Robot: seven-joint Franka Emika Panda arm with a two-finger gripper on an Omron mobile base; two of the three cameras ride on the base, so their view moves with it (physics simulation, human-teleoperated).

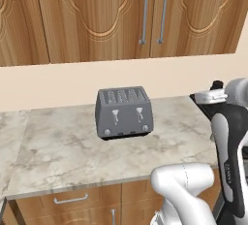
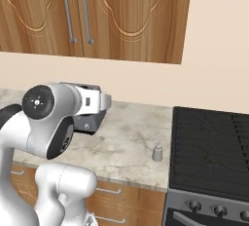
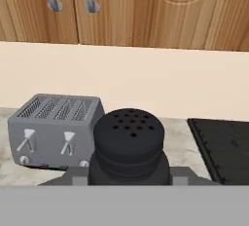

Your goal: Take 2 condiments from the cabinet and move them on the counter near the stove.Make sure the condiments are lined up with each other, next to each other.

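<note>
Presently the gripper (image 3: 129,181) is closed tight on the black shaker (image 3: 129,144), held in the air above the counter (image 1: 72,146), with the toaster (image 3: 54,128) beyond it. The grey shaker (image 2: 157,152) stands on the counter just beside the stove (image 2: 209,147). Judged light, rigid and smooth; grip low on the body, below the cap.
</note>
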